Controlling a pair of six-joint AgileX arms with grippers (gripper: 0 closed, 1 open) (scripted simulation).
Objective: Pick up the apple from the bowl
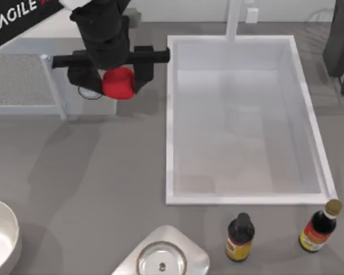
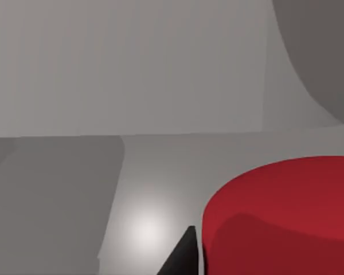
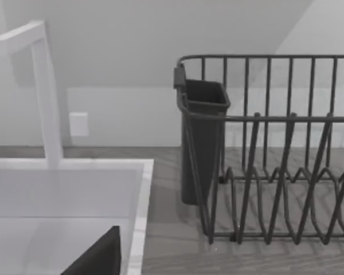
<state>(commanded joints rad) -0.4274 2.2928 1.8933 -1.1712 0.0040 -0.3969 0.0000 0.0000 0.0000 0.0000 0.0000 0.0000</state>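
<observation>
Top view first: my left gripper hangs near the table's back left, just beside the sink's left wall, its fingers closed on the apple — a smooth, matte, bright red lump, roundish and a little squat, with no long axis or stem I can make out. My dark wrist covers its upper part, so only the lower bulge shows. The apple is out of the bowl, which sits well apart at the front left edge, cut off by the frame; its thick white rim and pale inside look glossy and smooth. In my left wrist view the apple sits close to the lens beside one black fingertip, cropped at the edge. The sink is a white, straight-walled rectangle. Near the front stand two dark bottles with red labels and a steel-lidded round thing on an angular white base. My right wrist view shows a dark wire dish rack and a white faucet; whether my right fingers are open I cannot tell.
</observation>
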